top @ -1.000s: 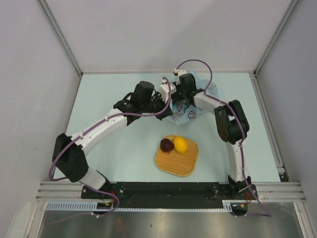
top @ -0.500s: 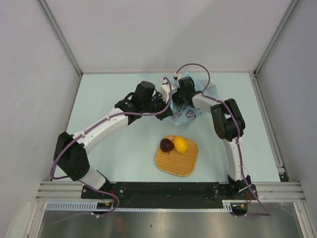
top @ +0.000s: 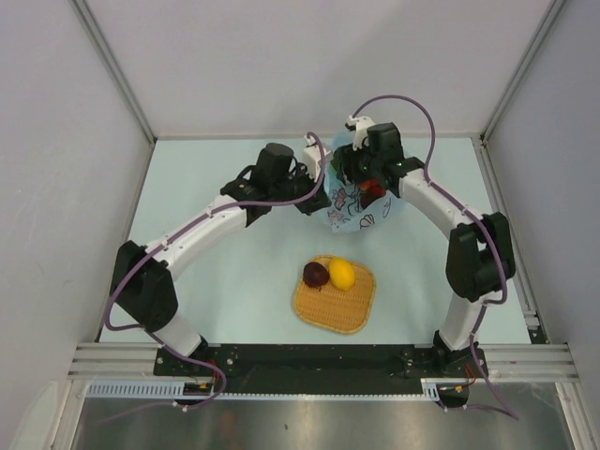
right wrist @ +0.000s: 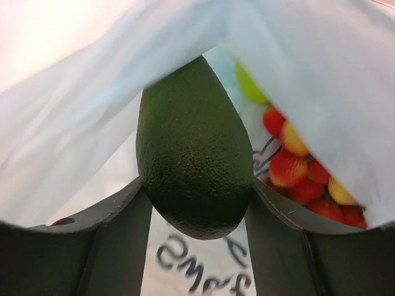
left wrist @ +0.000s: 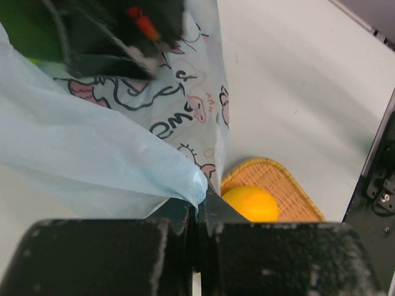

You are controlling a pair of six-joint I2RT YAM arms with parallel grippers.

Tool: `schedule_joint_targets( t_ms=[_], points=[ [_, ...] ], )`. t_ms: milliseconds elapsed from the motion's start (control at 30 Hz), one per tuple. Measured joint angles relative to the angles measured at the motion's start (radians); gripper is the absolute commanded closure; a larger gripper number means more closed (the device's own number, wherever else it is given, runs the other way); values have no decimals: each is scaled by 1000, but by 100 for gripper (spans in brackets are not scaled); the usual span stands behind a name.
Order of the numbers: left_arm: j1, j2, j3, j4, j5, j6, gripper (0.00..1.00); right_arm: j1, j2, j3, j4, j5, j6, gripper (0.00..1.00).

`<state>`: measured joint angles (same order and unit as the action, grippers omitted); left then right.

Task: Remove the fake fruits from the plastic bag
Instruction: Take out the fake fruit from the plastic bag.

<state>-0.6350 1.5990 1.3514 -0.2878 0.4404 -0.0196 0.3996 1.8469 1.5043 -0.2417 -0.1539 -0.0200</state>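
1. The right gripper [right wrist: 196, 206] has narrowed its jaws over the last second, and they now clamp the dark green avocado [right wrist: 191, 154] from both sides. The narrow end of the fruit points away from the wrist.
2. The right arm has also changed shape. Its elbow, folded close to the bag a second ago, now swings out toward the right edge of the table [top: 206, 281], and the wrist sits over the bag's mouth.
3. The left gripper [left wrist: 199, 203] stays fully closed, pinching the rim of the plastic bag [left wrist: 92, 154] and holding that side up so the mouth stays open.
4. The bag sits near the far edge of the table, about midway along it. The avocado is still inside the opening, with film draped over it.
5. Deeper in the bag lie the red berries [right wrist: 296, 169] and a yellow-green fruit [right wrist: 250, 83].
6. The lemon [top: 342, 273] and a plum [top: 316, 274] lie touching on the woven tray [top: 356, 314], toward the near edge and well apart from the bag.
7. Judgement: the third fruit is secured but not yet out. It must be drawn clear of the film without dragging the bag along.
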Motion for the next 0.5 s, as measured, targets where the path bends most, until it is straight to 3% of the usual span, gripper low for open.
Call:
schedule_joint_targets(
  t_ms=[233,300,500],
  points=[
    [9,5,46,35,-13,-18,100,-11,-158,-64,-177,-138,-94,66],
    [9,5,46,39,-19,-17,100,-26,-217,-119,-230,-164,-138,71],
    [9,5,45,40,-18,-19,100,-65,-452,-313,-299,-205,-310,71]
  ],
)
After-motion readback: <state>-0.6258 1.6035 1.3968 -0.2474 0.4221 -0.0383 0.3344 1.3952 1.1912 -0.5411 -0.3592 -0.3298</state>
